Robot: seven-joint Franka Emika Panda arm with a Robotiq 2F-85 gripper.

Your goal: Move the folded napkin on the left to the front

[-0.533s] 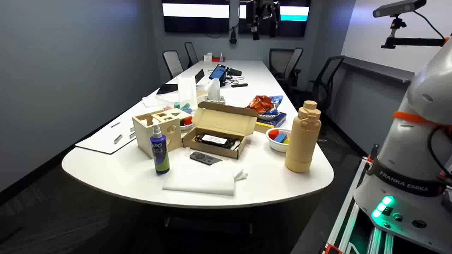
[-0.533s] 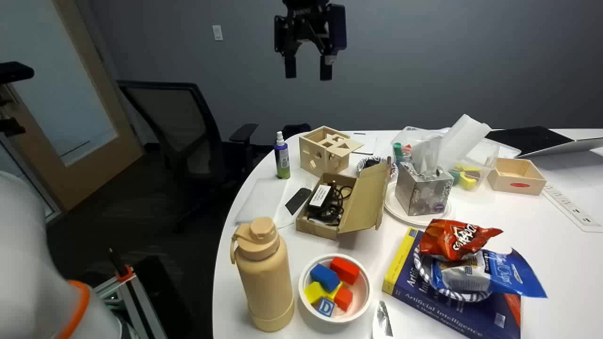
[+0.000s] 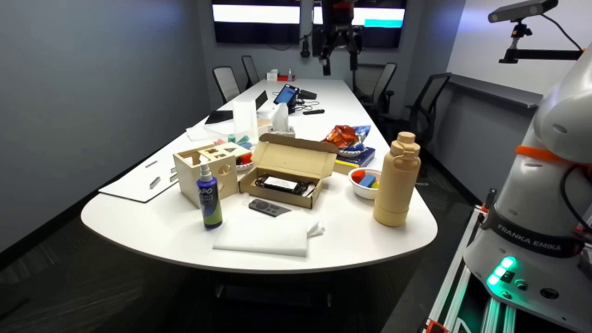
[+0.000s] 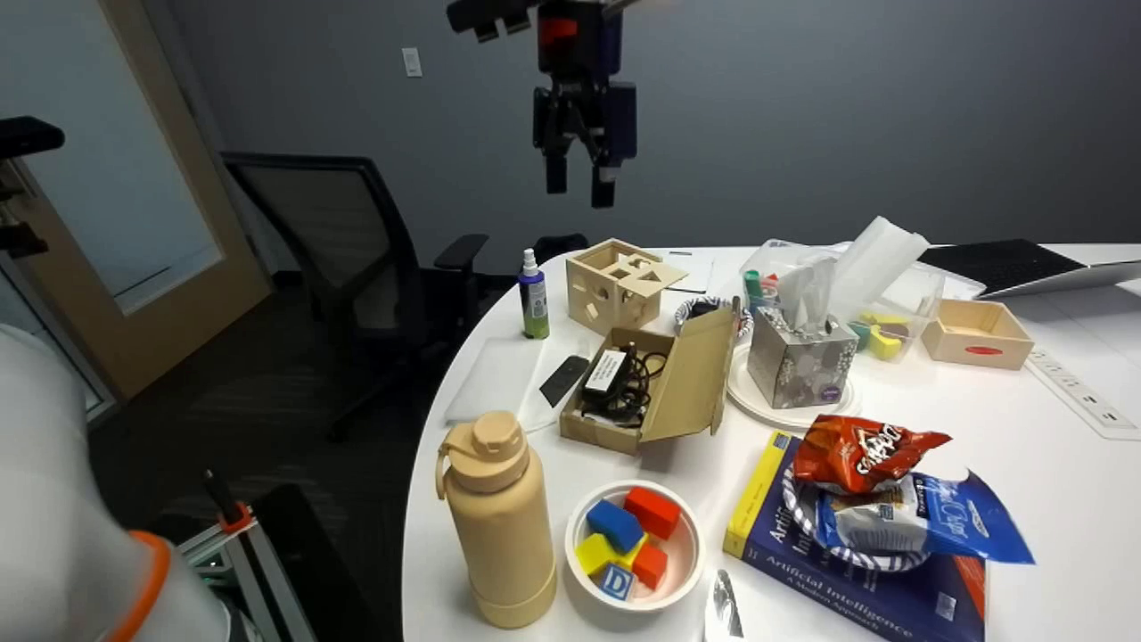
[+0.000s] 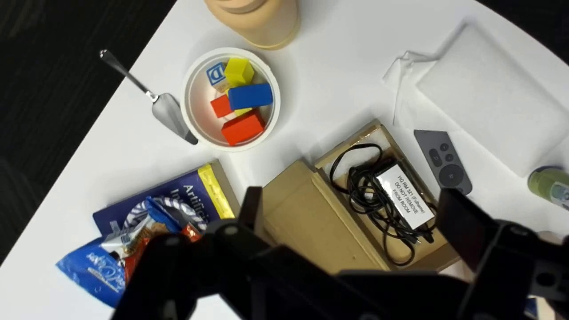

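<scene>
Hovers with the gripper (image 4: 579, 189) high above the table (image 3: 351, 245) and its fingers (image 4: 556, 174) parted wide. Looks down, in the wrist view, on an open cardboard box (image 5: 311, 213). In an exterior view, has the folded napkin (image 3: 261, 238) lying on the near end of the table, right of the spray bottle (image 3: 209, 199), left of the tan bottle (image 3: 397, 185), nearer than the remote (image 3: 268, 207).

In an exterior view we identify an office meeting room: wall screens (image 3: 256, 32) top centre, whiteboard (image 3: 532, 76) upper right, mesh chairs (image 3: 226, 84) along the long surface (image 3: 335, 99).
</scene>
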